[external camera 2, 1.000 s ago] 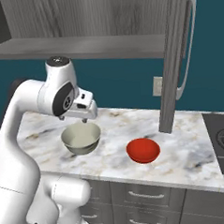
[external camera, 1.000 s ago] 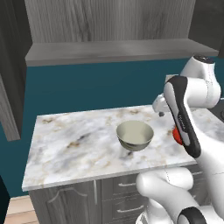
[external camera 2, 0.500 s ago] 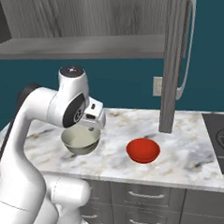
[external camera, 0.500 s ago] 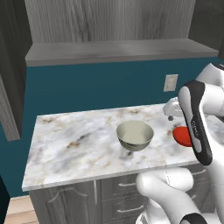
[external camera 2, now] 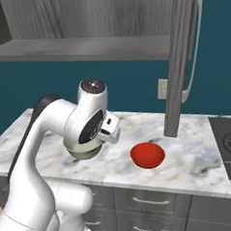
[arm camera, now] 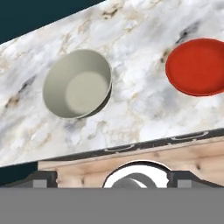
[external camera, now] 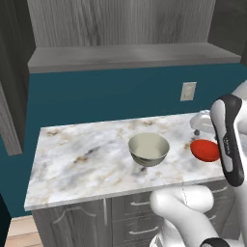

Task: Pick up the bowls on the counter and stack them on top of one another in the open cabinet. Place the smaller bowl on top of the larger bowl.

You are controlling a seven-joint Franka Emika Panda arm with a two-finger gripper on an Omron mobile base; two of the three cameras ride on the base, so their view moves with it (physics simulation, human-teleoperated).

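The counter (external camera: 87,159) is a white-grey marble slab with tan veining over grey drawers (external camera 2: 142,203), backed by a teal wall (external camera: 96,101) with a pale outlet (external camera: 187,91). Above it the open cabinet (external camera: 130,55) shows a flat grey shelf board and a wood-grain back; its open door (external camera 2: 179,60) hangs at the right in the right base view, with a stove (external camera 2: 230,142) at 3 o'clock beyond it. The larger bowl (external camera: 148,149) stands upright near the middle of the slab, dull grey-olive outside, cream inside. The smaller bowl (external camera: 206,150), bright red and shallower, sits well apart at its 3 o'clock, toward the slab's right end. The white arm (external camera 2: 86,126) reaches over the counter and partly hides the grey bowl in the right base view. The gripper's fingers cannot be made out, so whether they are apart or together cannot be told; both bowls lie free on the marble.
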